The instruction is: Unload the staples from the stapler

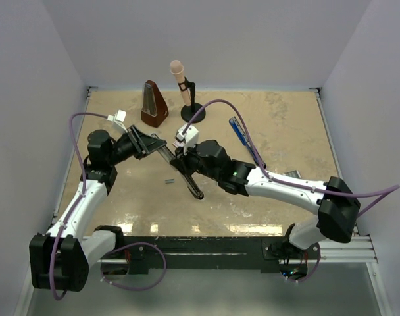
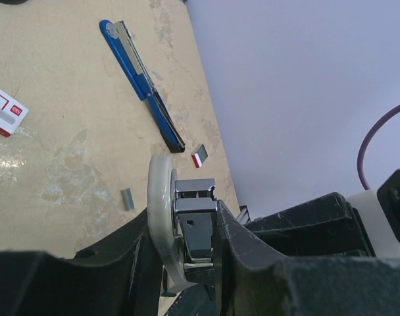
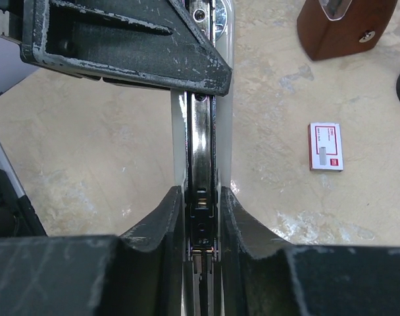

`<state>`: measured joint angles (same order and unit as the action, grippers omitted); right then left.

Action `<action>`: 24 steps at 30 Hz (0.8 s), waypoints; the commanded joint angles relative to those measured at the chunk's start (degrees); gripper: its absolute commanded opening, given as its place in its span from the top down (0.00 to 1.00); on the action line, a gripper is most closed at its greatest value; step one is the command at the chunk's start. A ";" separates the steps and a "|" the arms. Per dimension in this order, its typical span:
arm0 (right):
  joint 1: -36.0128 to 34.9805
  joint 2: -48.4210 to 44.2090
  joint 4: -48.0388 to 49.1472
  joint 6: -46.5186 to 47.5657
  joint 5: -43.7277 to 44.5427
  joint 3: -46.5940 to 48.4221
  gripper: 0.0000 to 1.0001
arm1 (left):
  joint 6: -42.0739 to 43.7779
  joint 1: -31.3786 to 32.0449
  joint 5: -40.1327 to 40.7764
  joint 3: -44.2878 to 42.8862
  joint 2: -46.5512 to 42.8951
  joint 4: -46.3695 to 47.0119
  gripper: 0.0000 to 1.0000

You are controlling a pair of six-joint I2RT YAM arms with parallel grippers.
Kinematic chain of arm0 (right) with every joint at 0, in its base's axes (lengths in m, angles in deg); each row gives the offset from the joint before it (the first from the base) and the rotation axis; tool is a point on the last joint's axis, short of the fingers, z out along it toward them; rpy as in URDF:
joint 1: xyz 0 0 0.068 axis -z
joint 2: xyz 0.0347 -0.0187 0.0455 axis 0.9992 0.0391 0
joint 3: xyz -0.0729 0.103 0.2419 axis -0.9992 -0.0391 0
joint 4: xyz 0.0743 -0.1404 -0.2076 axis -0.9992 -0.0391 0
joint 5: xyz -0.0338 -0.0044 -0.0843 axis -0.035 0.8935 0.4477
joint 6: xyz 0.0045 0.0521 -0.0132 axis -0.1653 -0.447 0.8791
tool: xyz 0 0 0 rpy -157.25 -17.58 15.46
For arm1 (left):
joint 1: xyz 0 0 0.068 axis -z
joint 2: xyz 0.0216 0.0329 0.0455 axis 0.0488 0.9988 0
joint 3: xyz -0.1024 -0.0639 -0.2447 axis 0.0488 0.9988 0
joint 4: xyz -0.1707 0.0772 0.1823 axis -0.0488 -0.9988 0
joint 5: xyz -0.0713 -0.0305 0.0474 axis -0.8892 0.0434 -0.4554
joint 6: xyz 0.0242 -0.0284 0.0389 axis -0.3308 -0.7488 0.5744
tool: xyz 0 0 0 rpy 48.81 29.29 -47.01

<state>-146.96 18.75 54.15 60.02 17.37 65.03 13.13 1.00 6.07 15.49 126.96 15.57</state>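
Observation:
Both grippers are at one stapler (image 1: 191, 182) above the table, white-sided with a chrome rail and a black base. My left gripper (image 2: 187, 227) is opening around its chrome end (image 2: 195, 197). My right gripper (image 3: 201, 197) is shut across the rail (image 3: 202, 131), fingers pressed on both sides, just in front of the left gripper (image 1: 150, 146). In the top view the right gripper (image 1: 183, 161) sits mid-table. A short grey strip of staples (image 1: 168, 180) lies on the table below (image 2: 127, 199). A blue-and-black stapler (image 1: 243, 139) with a silvery rail lies flat at the right (image 2: 141, 79).
A brown metronome (image 1: 154, 104) and a pink microphone on a black stand (image 1: 185, 89) stand at the back. A small white box with red print (image 3: 325, 146) lies on the table (image 2: 2, 110). A small red-and-white piece (image 2: 199, 156) lies near the blue stapler's end. Walls enclose three sides.

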 commanded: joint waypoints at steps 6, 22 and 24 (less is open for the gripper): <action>2.50 -2.24 -3.20 1.20 8.18 1.13 1.00 | 4.20 0.25 -4.33 -3.72 0.74 -0.04 0.38; 27.46 15.58 -19.63 12.80 6.60 17.38 1.00 | 33.56 2.44 14.44 -11.91 3.38 -26.69 0.00; 29.49 20.40 -21.04 13.59 6.16 21.77 1.00 | 34.00 2.27 16.84 -11.80 2.15 -27.73 0.02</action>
<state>-120.29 34.71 35.20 69.40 24.30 79.59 39.09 2.20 12.35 4.58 131.37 -6.20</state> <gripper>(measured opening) 0.253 0.997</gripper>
